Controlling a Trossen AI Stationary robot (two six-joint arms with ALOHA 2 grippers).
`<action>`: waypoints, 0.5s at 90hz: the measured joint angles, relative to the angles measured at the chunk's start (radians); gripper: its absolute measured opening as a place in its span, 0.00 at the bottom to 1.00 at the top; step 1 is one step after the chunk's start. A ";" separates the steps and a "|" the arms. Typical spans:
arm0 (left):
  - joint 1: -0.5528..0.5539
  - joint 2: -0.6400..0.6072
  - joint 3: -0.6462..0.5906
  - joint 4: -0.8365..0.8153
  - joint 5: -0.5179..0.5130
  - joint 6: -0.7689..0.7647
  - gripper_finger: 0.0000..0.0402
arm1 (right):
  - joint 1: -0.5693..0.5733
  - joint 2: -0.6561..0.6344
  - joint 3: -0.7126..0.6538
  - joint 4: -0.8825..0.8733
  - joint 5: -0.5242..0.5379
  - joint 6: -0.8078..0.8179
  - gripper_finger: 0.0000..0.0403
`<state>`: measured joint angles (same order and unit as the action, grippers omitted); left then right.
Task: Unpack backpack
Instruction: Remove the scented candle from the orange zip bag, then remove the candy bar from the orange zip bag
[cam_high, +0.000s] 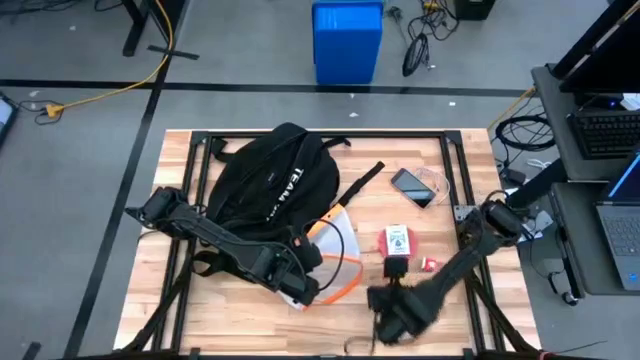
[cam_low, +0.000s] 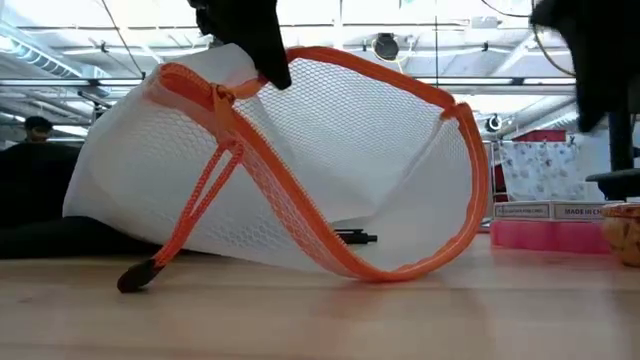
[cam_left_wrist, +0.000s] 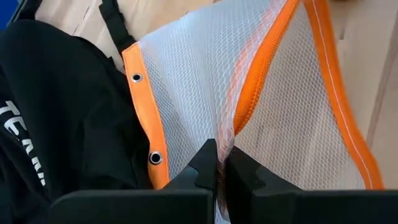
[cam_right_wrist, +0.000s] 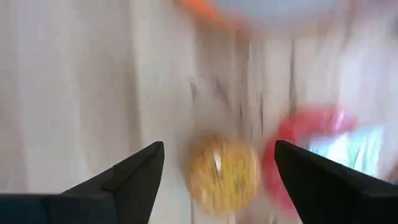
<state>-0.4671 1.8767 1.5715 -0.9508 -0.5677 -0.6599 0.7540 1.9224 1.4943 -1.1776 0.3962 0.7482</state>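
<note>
1. We see the backpack (cam_high: 268, 180) lying flat on the far left part of the wooden tabletop (cam_high: 440, 320), its white lettering facing up and a black strap trailing off toward the right.
2. Against the backpack's near right edge sits a white mesh pouch (cam_high: 335, 255) with orange trim; in the low view it stands raised off the wood (cam_low: 330, 215), and its orange pull cord hangs down until the dark tip touches the tabletop.
3. Our left gripper (cam_left_wrist: 217, 163) is at the near edge of that pouch, its fingers closed nearly together with a fold of the white mesh pinched between them.
4. In the left wrist view the pouch's orange band with two metal eyelets lies right beside the black fabric of the backpack (cam_left_wrist: 68, 118).
5. Our right gripper (cam_right_wrist: 214, 163) hangs over the near right part of the tabletop, fingers spread wide apart and holding nothing.
6. Between its fingers, lower down, we make out a small round yellow thing (cam_right_wrist: 222, 171) on the wood, with a red and white object (cam_right_wrist: 311, 149) just beside it; both are too blurred to identify.
7. To the right of the pouch lies a small red and white box (cam_high: 397, 241), and farther off a dark phone (cam_high: 412, 187) with a thin cable.
</note>
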 joint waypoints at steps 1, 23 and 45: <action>0.000 0.000 0.000 0.000 0.001 0.003 0.00 | 0.007 0.000 0.000 0.012 0.021 -0.012 0.72; 0.000 0.000 0.000 0.000 0.007 0.013 0.00 | 0.026 0.000 -0.001 0.327 0.412 -0.177 0.71; 0.000 0.000 0.000 0.000 0.007 0.013 0.00 | -0.075 0.063 -0.028 0.701 0.335 -0.422 0.71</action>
<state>-0.4671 1.8767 1.5713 -0.9510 -0.5605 -0.6468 0.6787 1.9853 1.4663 -0.4768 0.7314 0.3259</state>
